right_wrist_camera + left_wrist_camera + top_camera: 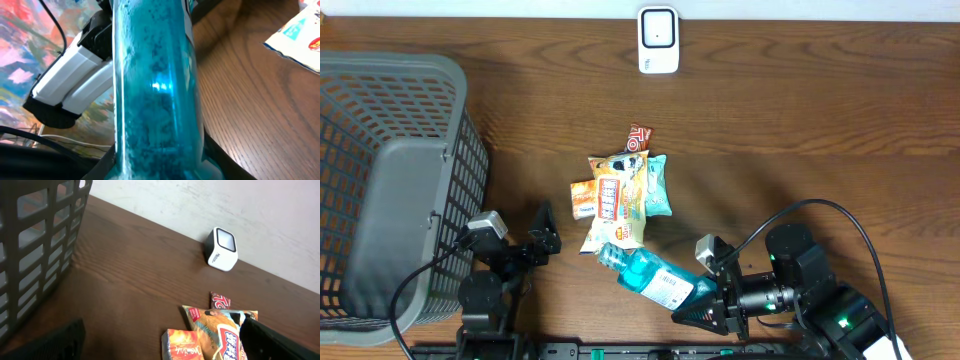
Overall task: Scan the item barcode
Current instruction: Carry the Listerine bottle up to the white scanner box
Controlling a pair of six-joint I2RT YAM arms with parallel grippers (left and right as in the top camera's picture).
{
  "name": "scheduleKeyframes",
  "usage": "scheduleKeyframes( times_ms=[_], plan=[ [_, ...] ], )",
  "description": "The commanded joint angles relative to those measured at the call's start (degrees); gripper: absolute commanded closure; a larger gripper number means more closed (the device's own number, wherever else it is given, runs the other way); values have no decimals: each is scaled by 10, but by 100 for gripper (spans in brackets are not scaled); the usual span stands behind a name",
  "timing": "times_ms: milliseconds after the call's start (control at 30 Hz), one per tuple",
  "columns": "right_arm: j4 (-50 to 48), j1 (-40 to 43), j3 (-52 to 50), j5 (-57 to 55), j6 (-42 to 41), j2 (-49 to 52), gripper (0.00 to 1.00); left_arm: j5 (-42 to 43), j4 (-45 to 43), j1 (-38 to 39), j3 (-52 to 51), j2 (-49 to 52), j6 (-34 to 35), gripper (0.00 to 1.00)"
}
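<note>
On table, 1 bottle in R gripper, L gripper wide, 1 scanner

Obstacles: the grey basket walls off your whole left side, its mesh standing tall above the wood. The snack pile sits mid-table, and the blue bottle is held up in your right gripper by its near edge.

Free room: bare table runs open from the pile back to the scanner and along your right side. You have a narrower bare strip between basket and pile.
</note>
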State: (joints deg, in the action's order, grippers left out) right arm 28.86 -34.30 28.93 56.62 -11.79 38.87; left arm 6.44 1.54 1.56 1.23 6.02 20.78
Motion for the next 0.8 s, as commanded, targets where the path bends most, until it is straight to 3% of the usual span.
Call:
scheduleKeyframes(
  times_ms=[0, 167, 300, 667, 767],
  plan=[
    [-6, 6, 21, -20, -8, -6, 99, 1, 19, -3, -10, 0, 5, 2],
    [-14, 5, 21, -287, 46, 0, 99, 1, 19, -3, -10, 0, 5, 2],
    [-86, 5, 20, -491, 92, 40, 99, 1, 19, -3, -10, 0, 5, 2],
    [-509, 6, 28, -506, 159, 316, 99, 1, 19, -3, -10, 0, 5, 2],
    [-573, 11, 61, -507, 184, 387, 99, 1, 19, -3, -10, 0, 5, 2]
  ],
)
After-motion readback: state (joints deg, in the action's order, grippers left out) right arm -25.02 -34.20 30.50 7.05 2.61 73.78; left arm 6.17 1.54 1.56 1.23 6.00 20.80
